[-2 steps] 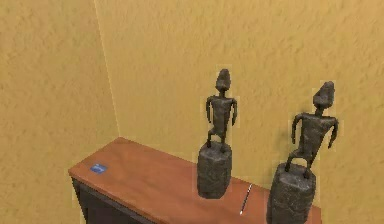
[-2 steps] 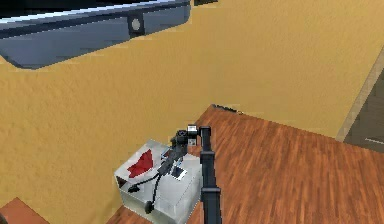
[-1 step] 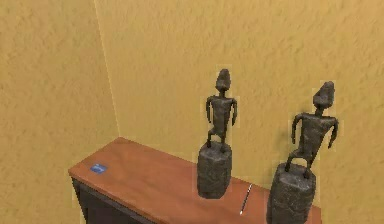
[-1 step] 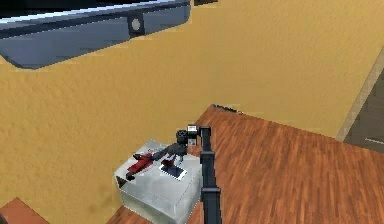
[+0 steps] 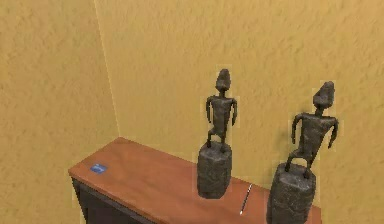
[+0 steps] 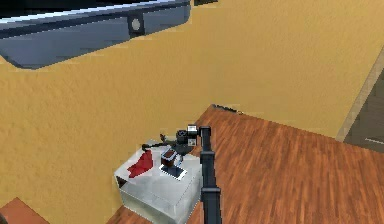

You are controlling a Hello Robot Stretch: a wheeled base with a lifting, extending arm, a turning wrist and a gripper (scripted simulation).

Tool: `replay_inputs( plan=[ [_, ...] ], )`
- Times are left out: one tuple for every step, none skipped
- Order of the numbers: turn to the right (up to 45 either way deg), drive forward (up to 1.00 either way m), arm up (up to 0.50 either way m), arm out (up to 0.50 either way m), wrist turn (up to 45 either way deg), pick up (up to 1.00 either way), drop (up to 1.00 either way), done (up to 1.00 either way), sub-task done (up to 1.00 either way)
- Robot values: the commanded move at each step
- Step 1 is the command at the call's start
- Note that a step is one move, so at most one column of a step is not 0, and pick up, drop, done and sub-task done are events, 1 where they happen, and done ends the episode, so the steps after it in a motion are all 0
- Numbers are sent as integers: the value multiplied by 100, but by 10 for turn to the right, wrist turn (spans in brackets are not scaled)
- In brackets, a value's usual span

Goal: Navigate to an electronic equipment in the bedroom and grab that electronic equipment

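White counter [image 6: 148, 196], lower centre of frame: hand [image 6: 168, 143] near a small dark device [image 6: 174, 171], probably positioned for the grab; cannot tell whether it holds anything.

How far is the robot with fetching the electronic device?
Done: the robot stands beside a low white box bearing small items. In hand: the arm is extended, its jaws at a small dark flat item; whether they hold anything cannot be told. Left: lifting the item clear of the box.
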Motion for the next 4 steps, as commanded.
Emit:
replay_inputs(
  plan=[
    [0, 0, 0, 0, 330, 0, 0, 0, 0],
    [0, 0, -30, 0, 0, 0, 0, 0, 0],
    [0, 0, 0, 0, 0, 100, 0, 0, 0],
    [0, 0, 10, 0, 0, 0, 0, 0, 0]
  ],
)
